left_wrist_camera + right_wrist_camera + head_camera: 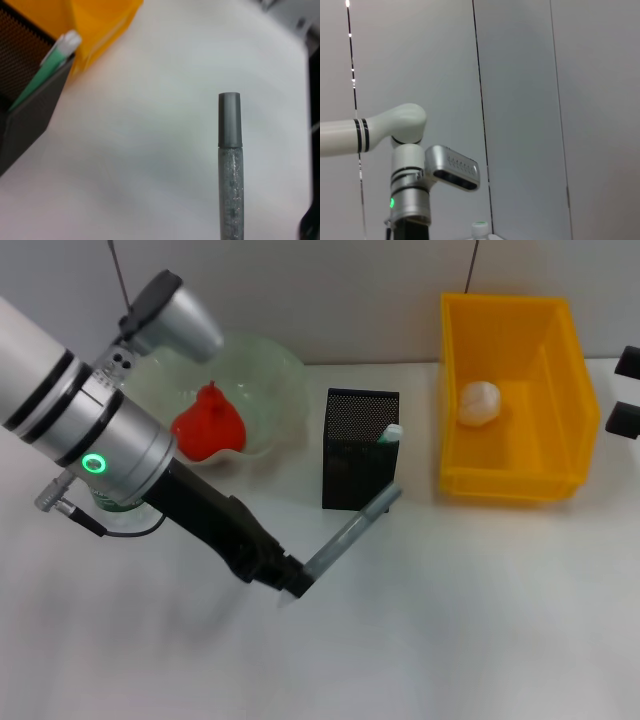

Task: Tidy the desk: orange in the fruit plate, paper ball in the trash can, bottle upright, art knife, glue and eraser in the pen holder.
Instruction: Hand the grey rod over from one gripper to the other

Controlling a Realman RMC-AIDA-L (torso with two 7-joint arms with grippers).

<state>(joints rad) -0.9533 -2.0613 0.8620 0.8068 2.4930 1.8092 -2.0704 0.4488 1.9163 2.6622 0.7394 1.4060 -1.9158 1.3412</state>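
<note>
My left gripper (292, 580) is shut on the low end of a slim grey capped stick (350, 533), the glue by its look. The stick slants up toward the black mesh pen holder (358, 445), its cap (230, 120) close to the holder's front right corner. A green and white tool (389, 434) stands inside the holder. The paper ball (479, 403) lies in the yellow trash can (560, 380). A red fruit (208, 425) rests in the pale green fruit plate (275, 380). The bottle's cap (480, 228) stands upright past the left arm. The eraser is out of view.
My right gripper (626, 390) is parked at the table's right edge, beside the trash can. The left arm (90, 430) reaches across the plate's near side. White tabletop (450, 620) lies in front of the holder and bin.
</note>
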